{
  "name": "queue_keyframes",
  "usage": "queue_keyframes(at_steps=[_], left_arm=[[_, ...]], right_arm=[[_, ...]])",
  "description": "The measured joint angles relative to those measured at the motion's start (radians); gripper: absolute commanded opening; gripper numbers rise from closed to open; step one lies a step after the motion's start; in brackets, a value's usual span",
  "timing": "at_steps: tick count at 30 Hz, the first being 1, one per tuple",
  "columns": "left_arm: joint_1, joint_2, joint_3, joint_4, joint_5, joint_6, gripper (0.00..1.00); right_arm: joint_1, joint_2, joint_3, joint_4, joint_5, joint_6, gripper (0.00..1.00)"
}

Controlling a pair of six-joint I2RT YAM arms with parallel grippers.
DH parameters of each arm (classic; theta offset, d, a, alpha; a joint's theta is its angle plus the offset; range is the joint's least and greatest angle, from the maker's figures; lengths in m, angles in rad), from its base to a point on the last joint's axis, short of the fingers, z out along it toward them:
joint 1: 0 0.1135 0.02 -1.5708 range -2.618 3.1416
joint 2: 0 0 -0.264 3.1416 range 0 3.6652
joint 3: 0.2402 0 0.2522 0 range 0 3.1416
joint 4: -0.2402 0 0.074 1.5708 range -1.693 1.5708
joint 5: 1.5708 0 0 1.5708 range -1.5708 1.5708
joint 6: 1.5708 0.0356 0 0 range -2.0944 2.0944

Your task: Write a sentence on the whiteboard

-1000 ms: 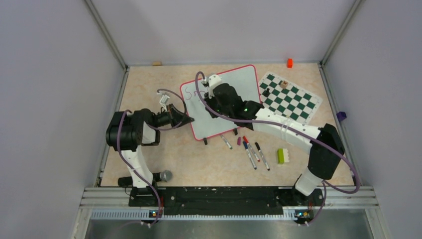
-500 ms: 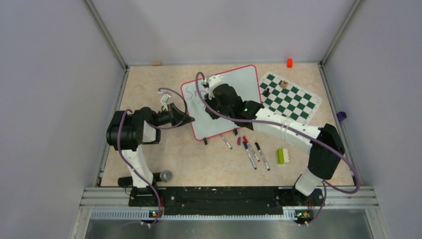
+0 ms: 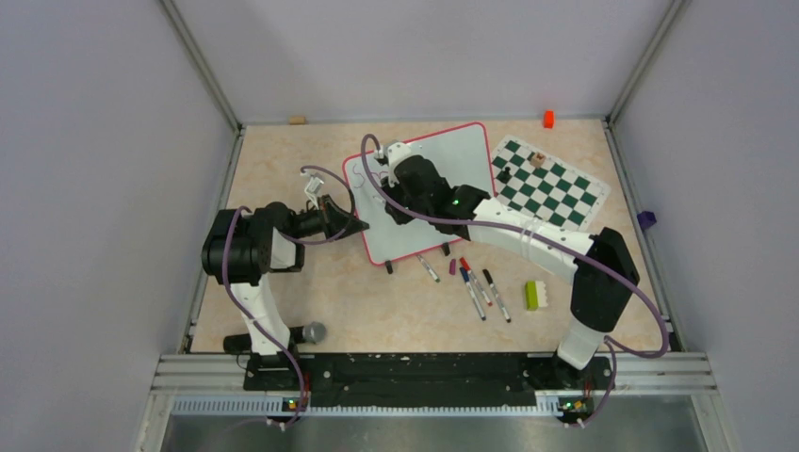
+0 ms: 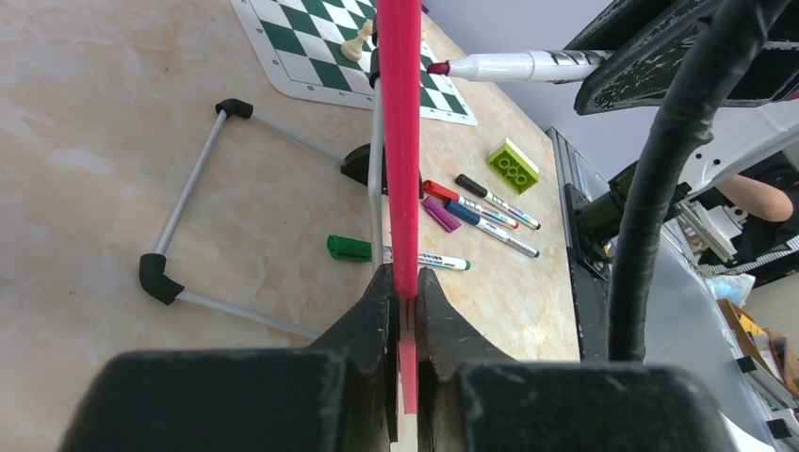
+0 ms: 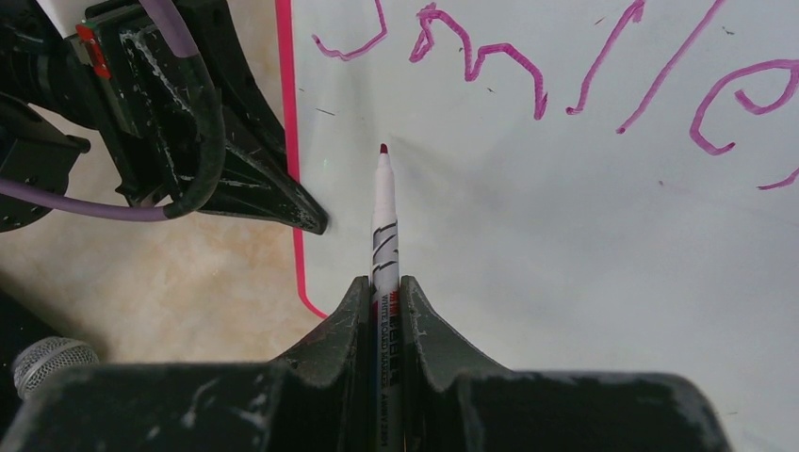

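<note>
The whiteboard stands tilted on its wire stand in the middle of the table. My left gripper is shut on its red rim at the left edge. My right gripper is shut on a white marker with a dark red tip. The tip is over the board near its left rim, below the writing. Whether it touches the board I cannot tell. The sentence is one line of purple-magenta letters that reads like "Smile". No second line shows.
A chess mat with a few pieces lies right of the board. Several markers and a green brick lie in front of it. An orange block is at the back, and a microphone is by the left base.
My right gripper with the marker has moved only slightly. The left gripper and the board have stayed put.
</note>
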Motion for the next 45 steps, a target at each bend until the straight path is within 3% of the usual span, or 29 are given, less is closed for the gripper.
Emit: queue_keyframes(at_steps=[27,45], left_arm=[[0.000,0.000,0.002,-0.008,-0.001,-0.001,0.00],[0.000,0.002,0.004,-0.009,-0.001,-0.004,0.00]], right_arm=[[0.002,0.047,0.044,-0.030,0.001,0.006,0.00],[0.007,0.040,-0.029,-0.037,-0.058,0.035,0.00]])
